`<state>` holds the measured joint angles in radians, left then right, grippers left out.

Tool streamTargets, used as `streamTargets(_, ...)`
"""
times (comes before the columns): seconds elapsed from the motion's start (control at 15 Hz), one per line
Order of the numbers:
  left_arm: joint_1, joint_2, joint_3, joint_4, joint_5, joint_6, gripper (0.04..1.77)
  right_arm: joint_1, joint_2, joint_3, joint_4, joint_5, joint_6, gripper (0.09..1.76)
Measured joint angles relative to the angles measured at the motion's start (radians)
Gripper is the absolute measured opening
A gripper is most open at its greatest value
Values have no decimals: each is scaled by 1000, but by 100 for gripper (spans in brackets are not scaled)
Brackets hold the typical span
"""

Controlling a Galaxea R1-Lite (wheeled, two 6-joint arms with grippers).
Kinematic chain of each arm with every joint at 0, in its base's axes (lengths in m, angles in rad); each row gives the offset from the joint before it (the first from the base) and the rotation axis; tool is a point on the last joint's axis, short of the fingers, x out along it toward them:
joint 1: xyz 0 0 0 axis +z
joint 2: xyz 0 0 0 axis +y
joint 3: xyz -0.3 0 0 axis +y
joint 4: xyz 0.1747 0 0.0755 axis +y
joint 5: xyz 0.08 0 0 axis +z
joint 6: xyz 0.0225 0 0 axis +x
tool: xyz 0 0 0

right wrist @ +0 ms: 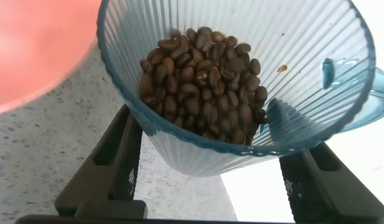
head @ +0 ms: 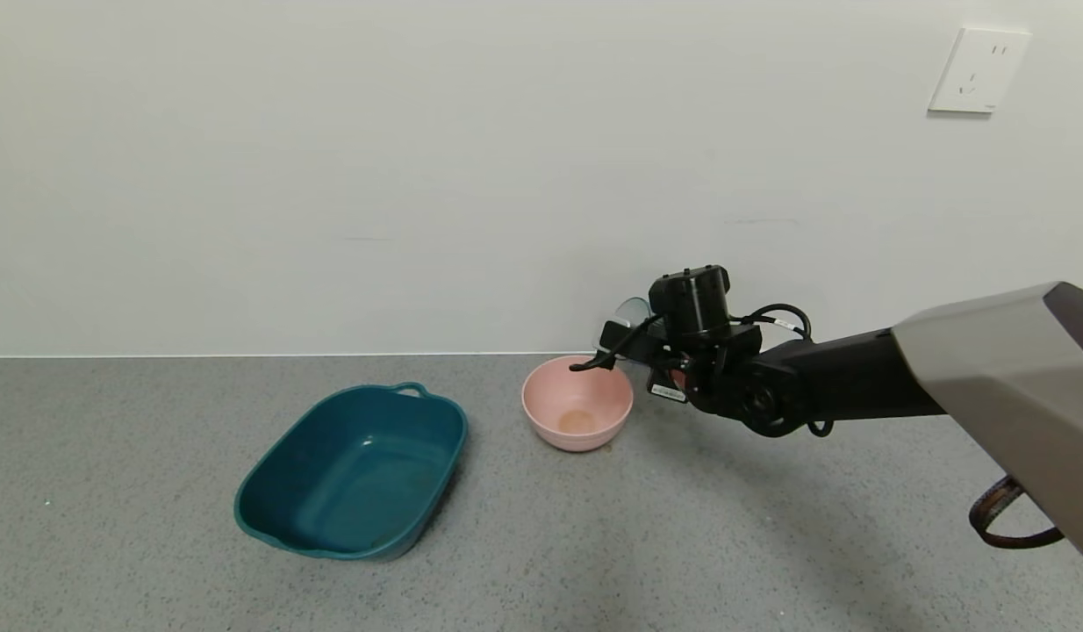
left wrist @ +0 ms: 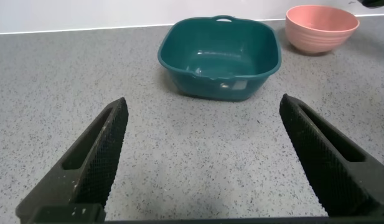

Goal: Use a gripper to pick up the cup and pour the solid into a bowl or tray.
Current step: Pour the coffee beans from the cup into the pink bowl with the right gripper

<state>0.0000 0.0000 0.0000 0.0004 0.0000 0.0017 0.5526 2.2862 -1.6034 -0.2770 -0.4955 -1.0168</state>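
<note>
The right gripper (head: pixel 627 344) pinched the cup (right wrist: pixel 241 87), beans (right wrist: pixel 204 81) inside, with the pink bowl (head: pixel 541 412) just below and leftward, while the left gripper (left wrist: pixel 204 162) sat spread, well away.

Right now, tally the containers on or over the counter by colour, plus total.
Teal: 1, the oblong tray.
Pink: 1, the bowl.
Blue-grey: 1, the cup of beans, held in the right tool beside the bowl.
Total: 3.
</note>
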Motion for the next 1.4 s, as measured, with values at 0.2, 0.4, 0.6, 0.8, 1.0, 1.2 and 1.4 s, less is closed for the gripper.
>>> streamTargets(0.2,0,0,0,1,0,0,175,12,5,-4,-40,-1,-112,132)
streamTargets(0.4,0,0,0,0,0,0,175,23,13,-4,-99,0,-216,132)
streamTargets(0.6,0,0,0,0,0,0,175,28,23,0,-135,0,-295,132)
streamTargets(0.8,0,0,0,0,0,0,175,34,30,5,-151,0,-346,132)
streamTargets(1.0,0,0,0,0,0,0,175,38,32,16,-186,1,-407,132)
streamTargets(1.2,0,0,0,1,0,0,175,46,33,30,-234,1,-474,132)
streamTargets(1.4,0,0,0,0,0,0,175,49,33,47,-280,1,-537,132)
